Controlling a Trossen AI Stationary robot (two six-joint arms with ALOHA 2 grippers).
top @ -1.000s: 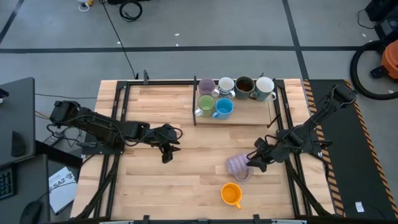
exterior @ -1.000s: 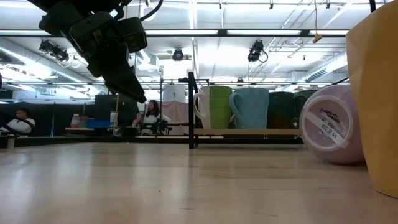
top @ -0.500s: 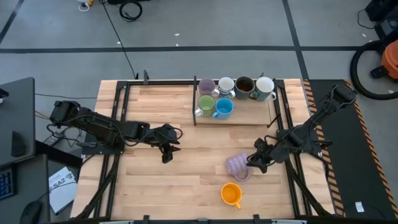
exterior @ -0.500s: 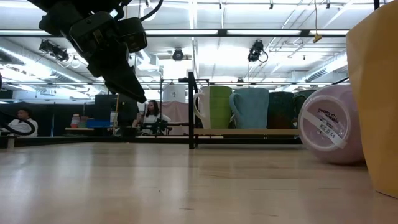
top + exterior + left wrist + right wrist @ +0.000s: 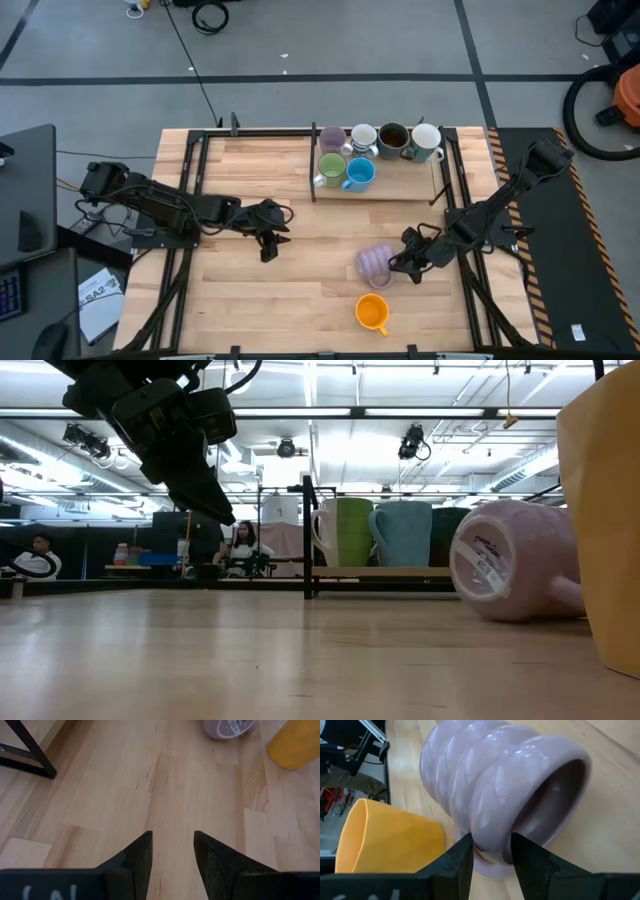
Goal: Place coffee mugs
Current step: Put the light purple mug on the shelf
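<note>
**Table inventory: mugs and both arms**

1. Ribbed lavender ceramic mug [image 5: 375, 262]: we record it lying on its side on the pale wooden table [image 5: 250, 310], at about 5 o'clock from the table's centre. In the low view [image 5: 512, 560] its labelled base faces the camera and its handle points down toward the wood.
2. Right gripper [image 5: 398, 267]: at 3 o'clock of the lavender mug, right against it. In the right wrist view [image 5: 487, 855] we see its jaws narrowly parted on either side of the mug's rim; we cannot tell whether they press it.
3. Orange ceramic mug [image 5: 372, 312]: upright, near the lavender mug at its 6 o'clock, not touching it.
4. Low wooden tray with black frame [image 5: 400, 190]: at 1 o'clock on the table. We count on it a small lilac mug [image 5: 332, 138], a white mug [image 5: 364, 137], a dark grey-brown mug [image 5: 393, 136], a second white mug [image 5: 426, 140], a green mug [image 5: 331, 167] and a blue mug [image 5: 360, 173].
5. Left gripper [image 5: 268, 243]: at 9 o'clock of the table's centre, raised above bare wood, jaws slightly apart and holding nothing.
</note>
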